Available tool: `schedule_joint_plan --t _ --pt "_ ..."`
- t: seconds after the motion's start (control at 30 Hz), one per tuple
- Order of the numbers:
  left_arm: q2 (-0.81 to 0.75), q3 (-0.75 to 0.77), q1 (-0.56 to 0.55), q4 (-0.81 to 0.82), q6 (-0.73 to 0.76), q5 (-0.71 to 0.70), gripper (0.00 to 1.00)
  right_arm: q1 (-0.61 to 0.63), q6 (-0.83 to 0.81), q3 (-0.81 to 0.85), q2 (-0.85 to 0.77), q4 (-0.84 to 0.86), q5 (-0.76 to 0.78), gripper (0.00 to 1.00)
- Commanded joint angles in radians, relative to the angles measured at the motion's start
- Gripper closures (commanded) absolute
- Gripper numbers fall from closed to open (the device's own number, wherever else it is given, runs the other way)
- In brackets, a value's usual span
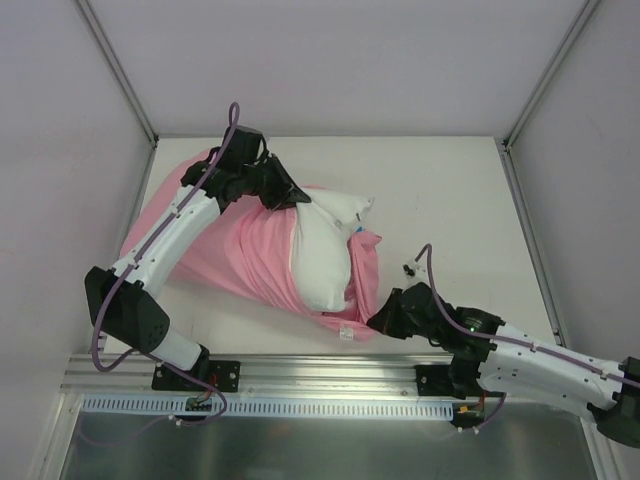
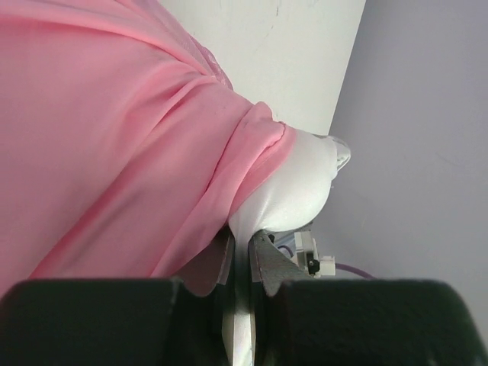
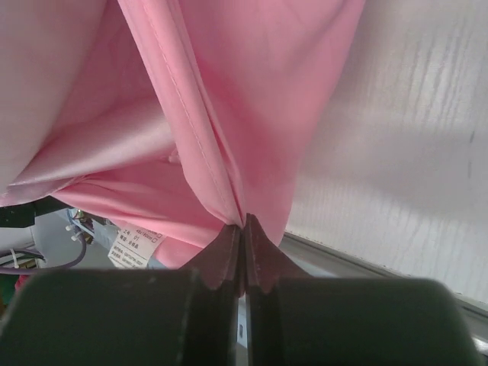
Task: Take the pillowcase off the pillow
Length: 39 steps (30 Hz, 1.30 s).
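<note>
White table [image 1: 440, 190] bears rumpled pink pillowcase [image 1: 240, 250] half-off white pillow [image 1: 325, 250]; left hand [image 1: 298, 198] pinches pillow, right hand [image 1: 373, 319] pillowcase.

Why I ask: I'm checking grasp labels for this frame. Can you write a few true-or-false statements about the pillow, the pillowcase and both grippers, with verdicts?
1. The right gripper is shut on a fold of the pink pillowcase. True.
2. The pillow lies completely out of the pillowcase. False: only part of it shows white, and the rest sits inside the pink fabric.
3. The left gripper is open and holds nothing. False: its fingers are shut on the pillow, right at the pillowcase's edge.
4. A small white label shows on the pillowcase near the right gripper. True.
</note>
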Motion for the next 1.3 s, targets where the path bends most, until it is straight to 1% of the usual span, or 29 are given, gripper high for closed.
schedule_joint_plan --t 0.0,0.1,0.17,0.27,0.3,0.33,0.37,0.4,0.43,0.5,0.53,0.57,0.6,0.63,0.67,0.73,0.8,0.83,0.93,1.0,1.03,1.13,1.23,1.27 --pt "-0.044 0.028 0.077 0.108 -0.031 -0.14 1.0 0.073 0.053 -0.042 0.05 -0.124 -0.013 0.99" --pt "-0.039 0.032 0.079 0.113 -0.033 -0.115 1.0 0.136 0.076 -0.03 0.134 -0.073 0.01 0.99" --pt "-0.042 0.032 0.079 0.113 -0.031 -0.091 1.0 0.142 0.067 -0.007 0.182 -0.075 0.024 0.99" --pt "-0.067 0.003 0.077 0.124 -0.034 -0.037 1.0 0.124 0.015 0.047 0.239 -0.079 0.091 0.99" --pt "-0.077 -0.024 0.073 0.133 -0.036 -0.02 1.0 0.097 0.0 0.056 0.268 -0.078 0.093 0.99" --pt "-0.097 -0.038 0.068 0.148 -0.047 0.006 1.0 0.01 -0.046 0.072 0.286 -0.075 0.07 0.99" --pt "-0.108 -0.049 0.064 0.156 -0.047 0.018 1.0 -0.038 -0.074 0.076 0.305 -0.066 0.046 0.99" --pt "-0.117 -0.067 0.044 0.16 -0.047 0.021 1.0 -0.089 -0.101 0.078 0.338 -0.032 -0.017 0.99" --pt "-0.137 -0.075 0.034 0.163 -0.047 0.014 1.0 -0.162 -0.161 0.096 0.352 -0.02 -0.045 0.99" --pt "-0.16 -0.09 0.005 0.165 -0.045 0.011 1.0 -0.206 -0.233 0.147 0.387 -0.044 -0.08 0.98" --pt "-0.165 -0.097 -0.001 0.165 -0.042 0.009 1.0 -0.218 -0.293 0.185 0.395 -0.081 -0.074 0.93" --pt "-0.172 -0.103 -0.007 0.165 -0.041 0.009 1.0 -0.22 -0.319 0.261 0.397 -0.148 -0.047 0.73" --pt "-0.186 -0.119 -0.012 0.165 -0.041 0.006 1.0 -0.22 -0.345 0.294 0.394 -0.174 -0.039 0.62" --pt "-0.189 -0.126 -0.019 0.167 -0.044 0.007 1.0 -0.22 -0.38 0.323 0.369 -0.197 -0.033 0.4" --pt "-0.194 -0.132 -0.021 0.168 -0.042 0.012 1.0 -0.221 -0.394 0.361 0.351 -0.214 -0.033 0.29" --pt "-0.206 -0.146 -0.031 0.168 -0.044 0.014 1.0 -0.25 -0.424 0.388 0.296 -0.213 -0.072 0.15" --pt "-0.218 -0.15 -0.041 0.174 -0.044 0.012 1.0 -0.288 -0.442 0.438 0.274 -0.227 -0.109 0.15" --pt "-0.223 -0.15 -0.048 0.176 -0.044 0.012 1.0 -0.301 -0.444 0.455 0.259 -0.23 -0.111 0.21" --pt "-0.243 -0.144 -0.062 0.177 -0.044 0.011 1.0 -0.348 -0.447 0.491 0.262 -0.228 -0.089 0.31" --pt "-0.258 -0.138 -0.074 0.176 -0.042 0.017 1.0 -0.371 -0.468 0.526 0.314 -0.219 -0.117 0.3" --pt "-0.263 -0.138 -0.076 0.177 -0.041 0.02 1.0 -0.371 -0.479 0.538 0.337 -0.213 -0.129 0.25" --pt "-0.281 -0.141 -0.084 0.177 -0.041 0.038 1.0 -0.371 -0.514 0.598 0.447 -0.175 -0.203 0.16" --pt "-0.3 -0.15 -0.091 0.176 -0.045 0.046 1.0 -0.373 -0.523 0.638 0.544 -0.135 -0.209 0.15" --pt "-0.304 -0.155 -0.094 0.177 -0.048 0.046 1.0 -0.373 -0.523 0.641 0.564 -0.095 -0.215 0.15"
